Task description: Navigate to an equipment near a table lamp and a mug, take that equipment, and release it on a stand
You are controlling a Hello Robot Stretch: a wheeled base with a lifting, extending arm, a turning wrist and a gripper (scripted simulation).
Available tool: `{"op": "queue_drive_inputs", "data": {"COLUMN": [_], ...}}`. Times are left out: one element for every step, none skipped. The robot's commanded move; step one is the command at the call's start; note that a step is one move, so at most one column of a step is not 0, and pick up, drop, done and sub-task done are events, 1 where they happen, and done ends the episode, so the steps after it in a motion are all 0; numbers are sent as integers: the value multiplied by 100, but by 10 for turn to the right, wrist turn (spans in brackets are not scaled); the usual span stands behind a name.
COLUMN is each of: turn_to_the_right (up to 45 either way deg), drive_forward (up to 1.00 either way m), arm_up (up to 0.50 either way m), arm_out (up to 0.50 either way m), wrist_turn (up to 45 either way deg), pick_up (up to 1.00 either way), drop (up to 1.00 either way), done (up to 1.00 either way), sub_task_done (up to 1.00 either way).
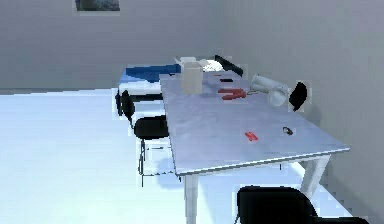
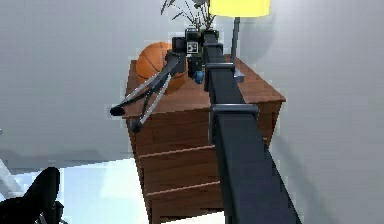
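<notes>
An orange ball (image 2: 153, 62) rests on top of a brown wooden dresser (image 2: 180, 140) in the arm side view. A table lamp (image 2: 238, 15) with a yellow shade stands at the back of the dresser top, and a small blue thing (image 2: 198, 74) sits beside the arm. The dark arm (image 2: 235, 130) rises over the dresser. The gripper (image 2: 124, 117) reaches left and down from the arm's end, its thin fingers (image 2: 160, 85) crossing in front of the ball, tips past the dresser's left edge. It holds nothing.
A potted plant (image 2: 185, 10) stands behind the ball. The forward view has a long grey table (image 1: 225, 130) carrying a box (image 1: 188, 75), red items (image 1: 233, 94) and small things. Black chairs (image 1: 150, 125) stand around it, and a blue bed (image 1: 150, 72) lies behind.
</notes>
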Motion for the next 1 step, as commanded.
{"op": "queue_drive_inputs", "data": {"turn_to_the_right": [0], "drive_forward": [0], "arm_up": [0], "arm_out": [0], "wrist_turn": [450], "pick_up": [0], "drop": [0], "done": [0], "sub_task_done": [0]}}
